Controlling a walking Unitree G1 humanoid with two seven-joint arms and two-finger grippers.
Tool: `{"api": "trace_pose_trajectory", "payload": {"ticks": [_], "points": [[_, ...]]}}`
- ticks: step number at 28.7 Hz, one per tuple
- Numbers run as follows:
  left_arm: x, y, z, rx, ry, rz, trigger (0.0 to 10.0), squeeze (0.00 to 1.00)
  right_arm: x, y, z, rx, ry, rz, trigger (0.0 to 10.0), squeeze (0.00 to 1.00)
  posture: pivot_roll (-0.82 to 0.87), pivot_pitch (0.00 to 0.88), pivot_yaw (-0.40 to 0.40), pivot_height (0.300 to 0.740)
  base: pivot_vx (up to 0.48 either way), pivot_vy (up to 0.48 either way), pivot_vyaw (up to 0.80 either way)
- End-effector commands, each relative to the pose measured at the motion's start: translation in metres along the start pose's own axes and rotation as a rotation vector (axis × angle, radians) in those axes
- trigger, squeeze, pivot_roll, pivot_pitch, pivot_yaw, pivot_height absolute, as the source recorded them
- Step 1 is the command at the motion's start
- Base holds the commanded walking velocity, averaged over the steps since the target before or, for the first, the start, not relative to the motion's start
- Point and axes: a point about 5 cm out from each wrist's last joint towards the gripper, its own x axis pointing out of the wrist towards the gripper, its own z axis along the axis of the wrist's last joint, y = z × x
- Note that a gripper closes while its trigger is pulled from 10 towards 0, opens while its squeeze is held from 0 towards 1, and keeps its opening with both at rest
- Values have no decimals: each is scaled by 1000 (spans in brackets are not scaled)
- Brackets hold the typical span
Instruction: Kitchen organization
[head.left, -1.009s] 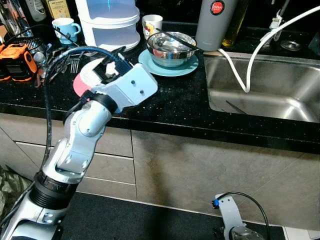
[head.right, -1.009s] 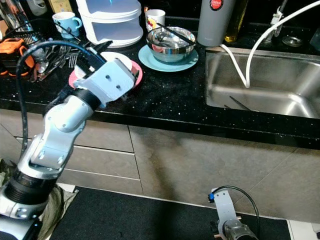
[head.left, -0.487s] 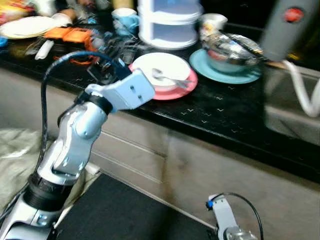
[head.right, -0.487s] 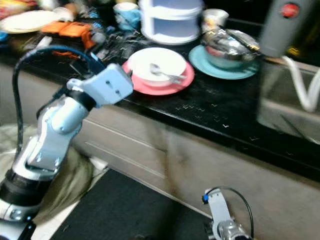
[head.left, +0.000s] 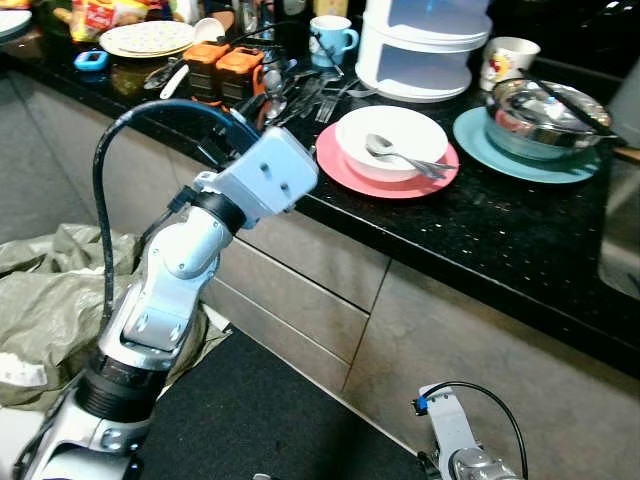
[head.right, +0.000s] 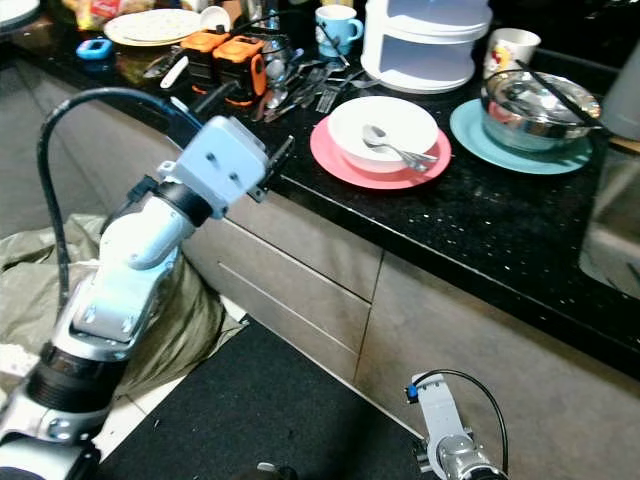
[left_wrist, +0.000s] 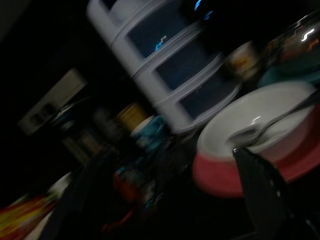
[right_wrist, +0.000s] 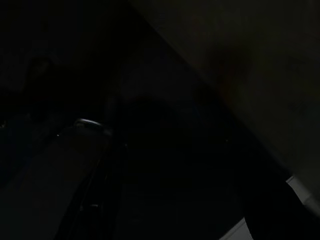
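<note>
A white bowl with a spoon in it sits on a pink plate on the black counter. To its right a steel bowl rests on a teal plate. My left gripper is raised at the counter's front edge, just left of the pink plate and apart from it, mostly hidden behind its grey wrist housing. The left wrist view looks across the bowl toward the white stacked container. My right arm hangs idle low down.
Behind the plates stand a white stacked container, a blue mug and a white mug. A pile of cutlery, orange tools and an empty patterned plate crowd the left. A crumpled bag lies on the floor.
The camera has swung left, so the sink is mostly out of view and more of the left counter shows. My left gripper has drawn back from over the pink plate to the counter's edge.
</note>
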Motion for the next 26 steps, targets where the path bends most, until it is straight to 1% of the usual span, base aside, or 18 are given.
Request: {"api": "trace_pose_trajectory", "payload": {"ticks": [1,2,5,7,9,12,15,16,18,20,23,26], "points": [[3,-3,-3,-58,-2,-24,10000,0,-1,1,-13,25,47,11,10000,0,80,136,-3,740,0,0,-800],[4,-2,-3,-80,-4,-21,10000,0,-1,1,-13,27,47,12,10000,0,71,136,-2,740,0,0,-800],[6,-1,-3,-99,-10,-19,10000,0,-1,1,-13,27,43,10,10000,0,70,135,-2,740,0,0,-800],[7,0,-4,-108,-11,-17,10000,0,-1,1,-14,29,43,5,10000,0,70,135,-3,740,0,0,-425],[8,2,-6,-124,-9,-24,10000,0,-1,0,-14,25,43,-3,10000,0,70,138,-3,740,0,0,0],[8,0,-9,-138,-3,-66,10000,0,-1,0,-14,18,44,-8,10000,0,70,139,-3,740,0,0,0],[8,-17,-7,-77,-40,-265,10000,0,-1,0,-13,20,38,-11,10000,0,73,155,-10,740,0,0,0],[8,-21,-6,-51,-58,-311,10000,0,-1,0,-13,23,35,-12,10000,0,73,155,-10,740,0,0,0],[10,-22,-4,-40,-74,-331,10000,0,-1,-1,-13,25,33,-12,10000,0,72,161,-10,740,0,0,0],[13,-21,-3,11,-89,-365,10000,0,-1,-1,-14,31,33,-14,10000,0,70,170,-9,740,0,0,0],[19,-14,-6,119,-96,-387,10000,0,-1,-2,-16,44,33,-20,10000,0,58,194,-9,740,0,0,0],[26,-5,-6,187,-109,-368,10000,0,-2,-3,-19,50,34,-25,10000,0,49,211,-10,740,0,0,0]]}}
